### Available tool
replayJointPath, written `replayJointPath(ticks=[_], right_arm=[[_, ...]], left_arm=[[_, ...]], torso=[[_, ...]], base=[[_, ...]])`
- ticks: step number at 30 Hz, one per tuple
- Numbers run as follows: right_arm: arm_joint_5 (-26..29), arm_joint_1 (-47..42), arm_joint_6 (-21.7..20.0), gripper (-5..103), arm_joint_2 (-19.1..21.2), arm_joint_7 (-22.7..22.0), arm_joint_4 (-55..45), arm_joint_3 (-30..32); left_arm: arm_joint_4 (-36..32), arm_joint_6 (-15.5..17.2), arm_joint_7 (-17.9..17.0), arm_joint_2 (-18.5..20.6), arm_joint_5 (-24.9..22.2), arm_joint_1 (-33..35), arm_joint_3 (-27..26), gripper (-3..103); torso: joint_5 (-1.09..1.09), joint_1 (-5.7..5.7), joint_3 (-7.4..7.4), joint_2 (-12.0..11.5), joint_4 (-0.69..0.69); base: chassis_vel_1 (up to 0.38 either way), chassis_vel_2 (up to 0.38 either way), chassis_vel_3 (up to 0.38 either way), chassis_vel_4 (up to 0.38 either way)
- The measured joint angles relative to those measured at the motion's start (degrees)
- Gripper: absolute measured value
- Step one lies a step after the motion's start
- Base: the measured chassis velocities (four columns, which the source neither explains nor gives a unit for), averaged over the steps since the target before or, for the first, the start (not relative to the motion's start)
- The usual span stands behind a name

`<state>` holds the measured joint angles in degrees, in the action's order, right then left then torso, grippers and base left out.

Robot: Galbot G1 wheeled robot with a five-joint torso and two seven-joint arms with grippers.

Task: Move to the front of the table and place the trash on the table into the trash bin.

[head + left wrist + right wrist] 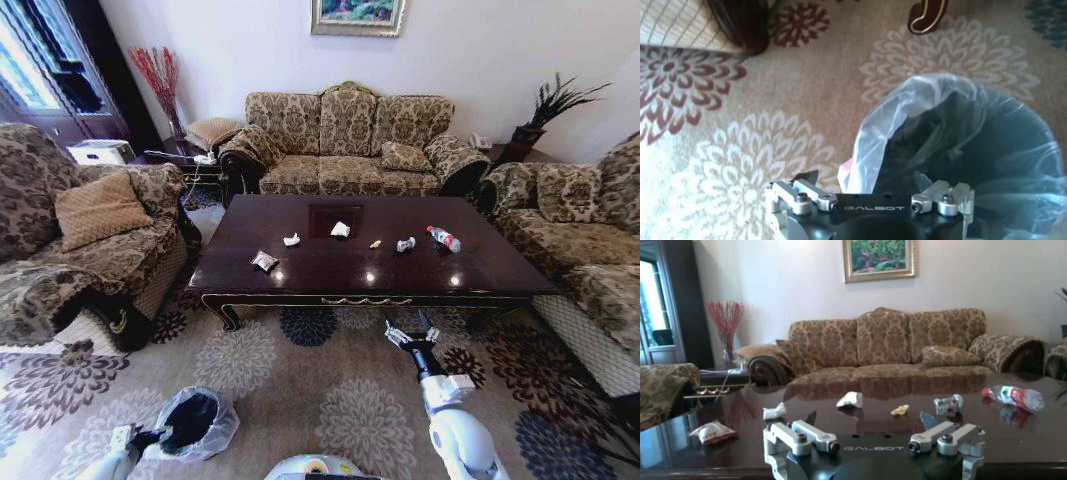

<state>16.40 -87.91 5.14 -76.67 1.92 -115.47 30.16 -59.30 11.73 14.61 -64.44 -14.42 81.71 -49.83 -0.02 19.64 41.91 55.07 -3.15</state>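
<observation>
Two grippers sit low before the table. The left gripper hangs at the trash bin, its spread fingers straddling the bag-lined rim on the carpet. The right gripper, fingers apart and empty, reaches forward toward the table's front edge. Beyond lie a snack wrapper, paper wads and a bottle.

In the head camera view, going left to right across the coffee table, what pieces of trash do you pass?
Snack wrapper → small crumpled paper wad → larger white paper wad → tiny yellowish scrap → crumpled wrapper → clear plastic bottle with red label.
</observation>
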Motion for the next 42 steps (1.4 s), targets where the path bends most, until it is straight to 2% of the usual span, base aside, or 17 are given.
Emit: replayJointPath(ticks=[7,10,16,23,26,28,30,31,32,36,38,40,41,42], right_arm=[[-0.51,0.22,1.00,100,0.52,-2.00,0.64,-0.02],[-0.65,1.07,0.84,100,1.08,-2.29,1.27,-0.49],[-0.46,1.76,0.05,100,1.87,-2.65,2.01,-0.63],[-0.43,1.74,-0.41,100,2.01,-3.08,2.07,-0.54],[-0.43,1.55,-0.50,100,2.01,-3.20,1.92,-0.45],[-0.42,1.31,-0.51,100,2.01,-3.27,1.81,-0.22],[-0.41,1.11,-0.51,100,2.01,-3.30,1.79,-0.05],[-0.36,0.95,-0.49,100,2.02,-3.32,1.78,0.11],[-0.36,0.95,-0.49,100,2.02,-3.32,1.78,0.11],[-0.15,0.65,-0.40,100,2.07,-3.34,1.76,0.39],[-0.12,0.68,-0.39,100,2.10,-3.34,1.77,0.41],[-0.03,0.74,-0.39,100,2.18,-3.40,1.76,0.42],[-0.03,0.74,-0.39,100,2.18,-3.40,1.76,0.42],[-0.01,0.78,-0.39,100,2.22,-3.43,1.76,0.42]], left_arm=[[4.29,-1.58,1.38,-0.16,0.51,-2.91,1.29,96],[5.62,-2.04,2.59,-0.50,1.55,-3.49,1.38,96],[8.84,-2.48,4.41,-0.57,2.36,-5.89,2.25,95],[11.01,-3.50,4.77,-1.27,2.41,-8.59,3.89,94],[13.07,-4.76,4.55,-1.57,3.33,-10.28,4.49,93],[15.38,-7.10,4.86,-1.80,4.64,-12.01,4.76,93],[16.49,-7.35,4.85,-1.94,5.96,-12.96,4.93,93],[17.37,-7.42,4.77,-2.05,6.67,-13.64,4.99,88],[17.37,-7.42,4.77,-2.05,6.67,-13.64,4.99,88],[18.91,-6.95,4.67,-2.08,7.37,-14.77,5.19,66],[19.21,-7.01,4.74,-2.08,7.41,-14.94,5.20,66],[19.80,-7.08,4.78,-2.17,7.43,-15.38,5.20,56],[19.80,-7.08,4.78,-2.17,7.43,-15.38,5.20,56],[20.08,-7.20,4.78,-2.23,7.44,-15.60,5.20,50]], torso=[[0.03,0.00,0.00,0.00,-0.05],[-0.03,0.00,0.00,0.00,0.00],[0.06,0.00,0.00,0.00,-0.04],[0.00,0.00,0.00,0.00,-0.02],[-0.01,0.00,0.00,0.00,-0.02],[0.00,0.00,0.00,0.00,-0.03],[0.02,0.00,0.00,0.00,-0.04],[0.01,0.00,0.00,0.00,-0.04],[0.01,0.00,0.00,0.00,-0.04],[0.01,0.00,0.00,0.00,-0.02],[0.03,0.00,0.00,0.00,-0.01],[0.03,0.00,0.00,0.00,-0.01],[0.03,0.00,0.00,0.00,-0.01],[0.01,0.00,-0.01,0.00,-0.02]], base=[[0.083,0.086,-0.088,-0.101],[0.090,0.087,-0.060,-0.066],[0.008,0.010,-0.008,-0.003],[0.000,0.000,0.000,0.000],[0.000,0.000,0.000,0.000],[0.000,0.000,0.000,0.000],[0.000,0.000,0.000,0.000],[0.000,0.000,0.000,0.000],[0.000,0.000,0.000,0.000],[0.000,0.000,0.000,0.000],[0.000,0.000,0.000,0.000],[0.000,0.000,0.000,0.000],[0.000,0.000,0.000,0.000],[0.000,0.000,0.000,0.000]])
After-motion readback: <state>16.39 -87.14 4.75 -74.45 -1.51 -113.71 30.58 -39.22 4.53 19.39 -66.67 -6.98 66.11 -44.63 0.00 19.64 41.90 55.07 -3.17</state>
